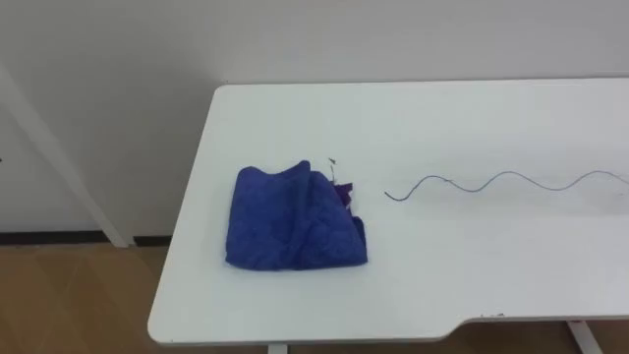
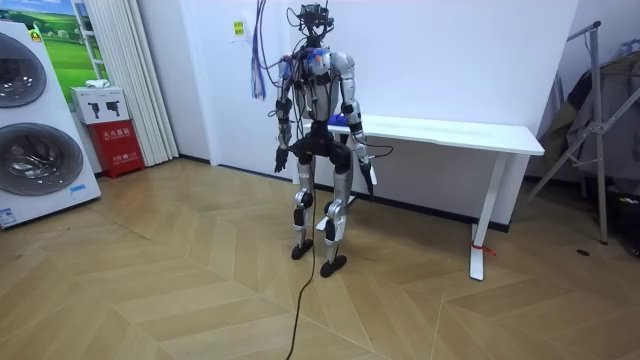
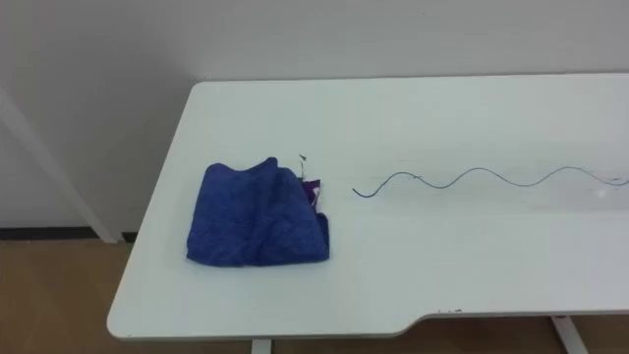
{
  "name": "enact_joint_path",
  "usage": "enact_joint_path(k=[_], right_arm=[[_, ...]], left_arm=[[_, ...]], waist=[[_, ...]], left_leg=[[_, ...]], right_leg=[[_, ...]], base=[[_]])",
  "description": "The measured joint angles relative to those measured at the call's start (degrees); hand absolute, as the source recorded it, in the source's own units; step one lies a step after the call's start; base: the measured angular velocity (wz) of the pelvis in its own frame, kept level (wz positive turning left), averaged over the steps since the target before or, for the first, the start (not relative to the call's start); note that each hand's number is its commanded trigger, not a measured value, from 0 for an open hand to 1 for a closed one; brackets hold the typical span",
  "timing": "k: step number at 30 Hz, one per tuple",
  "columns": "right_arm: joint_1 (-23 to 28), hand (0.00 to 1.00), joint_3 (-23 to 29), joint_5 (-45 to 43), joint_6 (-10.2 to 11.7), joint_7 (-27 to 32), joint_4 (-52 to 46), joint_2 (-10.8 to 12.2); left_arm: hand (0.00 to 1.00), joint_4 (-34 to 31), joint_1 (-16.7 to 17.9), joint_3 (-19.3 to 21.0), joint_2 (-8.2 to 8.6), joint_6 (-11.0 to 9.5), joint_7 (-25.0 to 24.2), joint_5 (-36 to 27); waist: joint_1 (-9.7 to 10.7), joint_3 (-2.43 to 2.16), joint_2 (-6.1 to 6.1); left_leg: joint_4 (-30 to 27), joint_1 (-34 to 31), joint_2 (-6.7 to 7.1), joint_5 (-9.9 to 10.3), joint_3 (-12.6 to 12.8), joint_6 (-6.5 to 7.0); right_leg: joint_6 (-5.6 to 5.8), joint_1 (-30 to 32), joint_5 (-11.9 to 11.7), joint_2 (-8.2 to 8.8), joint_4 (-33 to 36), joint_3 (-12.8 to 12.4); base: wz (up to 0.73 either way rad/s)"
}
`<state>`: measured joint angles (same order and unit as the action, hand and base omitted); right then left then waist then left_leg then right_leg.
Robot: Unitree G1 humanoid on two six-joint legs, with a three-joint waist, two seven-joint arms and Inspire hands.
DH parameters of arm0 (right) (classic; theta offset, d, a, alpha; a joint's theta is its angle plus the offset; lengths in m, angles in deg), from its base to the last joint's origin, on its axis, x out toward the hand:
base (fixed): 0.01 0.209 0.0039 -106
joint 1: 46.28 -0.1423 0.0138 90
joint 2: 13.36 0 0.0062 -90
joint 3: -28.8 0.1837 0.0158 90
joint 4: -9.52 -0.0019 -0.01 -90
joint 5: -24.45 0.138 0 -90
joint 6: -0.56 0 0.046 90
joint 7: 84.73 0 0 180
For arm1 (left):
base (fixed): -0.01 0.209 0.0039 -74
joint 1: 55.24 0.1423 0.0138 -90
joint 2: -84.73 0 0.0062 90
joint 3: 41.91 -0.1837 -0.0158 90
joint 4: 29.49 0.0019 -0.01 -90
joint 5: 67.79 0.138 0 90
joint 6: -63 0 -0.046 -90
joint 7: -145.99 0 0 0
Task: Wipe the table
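Room view shows my arms hanging at my sides, left hand (image 2: pixel 282 158) and right hand (image 2: pixel 369 172) low, clenched or released I cannot tell; the table (image 1: pixel 442 285) stands just beyond my right hand, its near edge bare; the blue cloth (image 1: pixel 295 221) lies on it, apart from both hands, beside a wavy blue line (image 1: pixel 491 183).

- Indoor test room fitted out like a home laundry corner: stacked washing machines (image 2: pixel 32 158) stand at the room view's left.
- Herringbone wood floor (image 2: pixel 150 290), pale curtain (image 2: pixel 128 80), white tabletop (image 2: pixel 470 133) against a plain white wall (image 2: pixel 450 50).
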<state>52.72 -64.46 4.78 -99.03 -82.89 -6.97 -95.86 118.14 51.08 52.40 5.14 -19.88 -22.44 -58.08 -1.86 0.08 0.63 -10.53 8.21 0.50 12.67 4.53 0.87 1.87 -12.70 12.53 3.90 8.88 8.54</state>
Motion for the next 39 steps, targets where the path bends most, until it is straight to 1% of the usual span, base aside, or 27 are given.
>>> enact_joint_path(k=[11, 17, 18, 22, 25, 27, 28, 30, 31, 33, 34, 36, 37, 38, 39], right_arm=[[0.00, 0.00, -0.01, -0.02, 0.11, -0.04, 0.00, 0.02], [-0.01, 0.00, -0.01, 0.50, -0.45, -0.17, 0.06, 0.02], [0.00, 0.00, 0.06, 1.85, -0.49, -0.16, 0.13, 0.02], [0.17, 0.00, 1.22, 7.86, -0.54, 0.29, 1.03, 0.03], [0.83, 0.00, 4.28, 13.80, -0.65, 1.52, 2.51, 0.01], [1.79, 0.00, 9.82, 19.34, -0.53, 2.33, 2.93, -0.14], [1.77, 0.00, 11.30, 20.72, -0.50, 2.65, 3.21, -0.25], [1.60, 0.00, 17.28, 27.61, -0.47, 4.27, 3.32, -1.02], [1.69, 0.00, 18.77, 29.25, -0.45, 4.83, 3.18, -1.23], [1.68, 0.00, 23.79, 34.04, -0.44, 7.68, 2.80, -2.57], [1.68, 0.00, 24.79, 34.62, -0.40, 8.55, 2.45, -2.93], [0.69, 0.00, 28.52, 35.37, -0.29, 11.38, 1.42, -4.70], [0.14, 0.00, 29.59, 35.36, -0.23, 12.25, 1.02, -5.20], [-0.90, 0.00, 30.75, 35.29, -0.08, 14.06, -0.21, -6.21], [-2.05, 0.00, 31.27, 35.26, 0.55, 15.41, -1.04, -7.30]], left_arm=[[0.00, -0.02, -0.32, 0.00, 0.02, -0.18, 0.03, -0.01], [0.00, -0.02, -0.21, 0.02, 0.03, 0.09, 0.01, -0.20], [0.00, -0.04, -0.22, 0.19, 0.03, 0.09, -0.02, -0.14], [0.00, -0.03, -0.15, 1.34, 0.09, 0.21, -0.08, -0.18], [0.00, -0.02, -0.03, 2.42, 0.09, 1.23, -0.82, -0.15], [0.00, 0.05, 0.81, 5.27, 0.07, 1.29, -1.49, -0.14], [0.00, 0.05, 1.00, 6.16, 0.06, 1.30, -1.63, -0.14], [0.00, 0.04, 1.43, 9.55, -0.06, 1.35, -2.00, -0.13], [0.00, 0.01, 1.54, 10.27, -0.17, 1.35, -2.02, -0.13], [0.00, 0.01, 1.47, 12.35, -0.96, 1.34, -2.00, -0.13], [0.00, 0.02, 1.43, 12.63, -1.18, 1.34, -2.00, -0.13], [0.00, 0.02, 1.15, 13.62, -2.00, 1.27, -2.00, -0.13], [0.00, 0.02, 1.03, 13.88, -2.09, 1.26, -1.99, -0.13], [0.00, -0.05, 0.92, 13.96, -2.31, 1.15, -1.99, -0.12], [0.00, -0.06, 1.10, 13.96, -2.54, 0.90, -1.99, -0.12]], waist=[[0.00, 0.00, -0.05], [0.03, -0.02, 0.04], [-0.04, -0.09, 0.22], [0.07, -0.08, 0.55], [0.44, -0.16, 0.96], [1.06, -0.09, 1.48], [1.55, -0.10, 1.62], [2.91, 0.01, 2.30], [3.14, 0.01, 2.50], [3.70, 0.11, 3.14], [3.78, 0.11, 3.25], [4.24, 0.00, 3.60], [4.36, 0.04, 3.60], [4.51, 0.06, 3.63], [4.53, 0.06, 3.63]], left_leg=[[-0.04, -0.10, -0.01, 0.00, 0.01, 0.00], [-0.23, -0.04, -0.02, 0.00, -0.03, 0.00], [-0.19, 0.11, -0.03, 0.00, -0.05, 0.00], [-0.12, 0.38, -0.04, 0.00, 0.05, 0.00], [0.15, 0.59, -0.04, 0.00, 0.08, 0.00], [0.27, 0.93, -0.06, 0.00, -0.01, 0.00], [0.36, 0.94, -0.06, 0.00, -0.09, 0.00], [0.77, 0.81, -0.05, -0.01, -0.10, -0.01], [0.78, 0.70, -0.05, -0.01, -0.02, -0.01], [0.71, 0.39, -0.05, -0.01, 0.18, -0.01], [0.74, 0.38, -0.05, -0.01, 0.22, -0.01], [0.80, 0.38, -0.05, -0.01, 0.51, 0.00], [0.80, 0.29, -0.05, -0.02, 0.62, 0.01], [0.87, 0.19, -0.04, -0.02, 0.87, 0.01], [0.90, 0.15, -0.04, -0.01, 1.10, 0.02]], right_leg=[[0.00, 0.07, 0.00, 0.00, 0.00, 0.05], [0.00, 0.06, 0.00, 0.00, 0.02, 0.05], [0.00, 0.04, 0.00, -0.01, 0.01, -0.01], [0.00, -0.07, 0.00, -0.04, -0.03, -0.15], [0.00, -0.18, 0.00, -0.06, -0.05, -0.55], [0.00, -0.52, 0.00, -0.09, -0.07, -0.44], [0.00, -0.60, 0.00, -0.10, -0.10, -0.36], [0.00, -0.37, 0.00, -0.08, -0.13, -0.21], [0.00, -0.24, 0.00, -0.08, -0.15, -0.21], [0.00, 0.12, 0.00, -0.09, -0.19, -0.44], [0.00, 0.17, 0.00, -0.08, -0.17, -0.47], [-0.01, 0.58, -0.01, -0.05, 0.05, -0.54], [0.00, 0.70, -0.01, -0.03, 0.12, -0.52], [0.00, 0.91, -0.01, 0.01, 0.12, -0.44], [0.01, 1.05, -0.02, 0.03, 0.07, -0.36]], base=[[0.00], [0.00], [0.00], [-0.01], [-0.03], [0.00], [0.05], [0.00], [-0.06], [-0.05], [-0.07], [-0.08], [-0.10], [-0.11], [-0.10]])
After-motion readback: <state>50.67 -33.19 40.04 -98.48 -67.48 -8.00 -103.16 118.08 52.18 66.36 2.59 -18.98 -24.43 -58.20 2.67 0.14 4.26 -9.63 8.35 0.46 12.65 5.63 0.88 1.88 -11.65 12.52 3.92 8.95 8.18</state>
